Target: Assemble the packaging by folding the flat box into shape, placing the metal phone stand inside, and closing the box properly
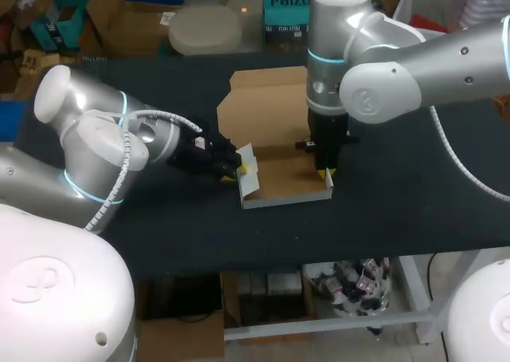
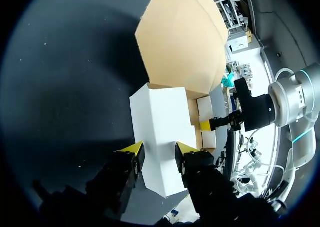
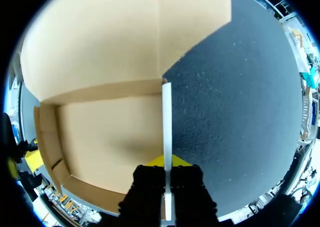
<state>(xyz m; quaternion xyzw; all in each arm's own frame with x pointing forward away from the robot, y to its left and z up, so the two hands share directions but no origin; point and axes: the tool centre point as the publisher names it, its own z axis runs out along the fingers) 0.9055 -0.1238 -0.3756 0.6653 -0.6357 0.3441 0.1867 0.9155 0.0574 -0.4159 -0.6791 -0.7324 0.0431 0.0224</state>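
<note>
The right arm (image 1: 343, 67) pointed straight down mid-frame, right gripper (image 1: 325, 173) clamped on the box (image 1: 283, 179) wall. The left gripper (image 1: 235, 169), fingers apart, touched its left flap (image 1: 246, 158).

- The box (image 1: 279, 175) is a cardboard carton, brown inside and white outside, half folded into a shallow open tray on the black table (image 1: 398, 210).
- Its lid panel (image 1: 259, 99) lies flat behind the tray, brown face up, corners cut.
- The left side flap (image 2: 162, 132) is raised, white face outward.
- The right wall (image 3: 166, 117) stands upright.
</note>
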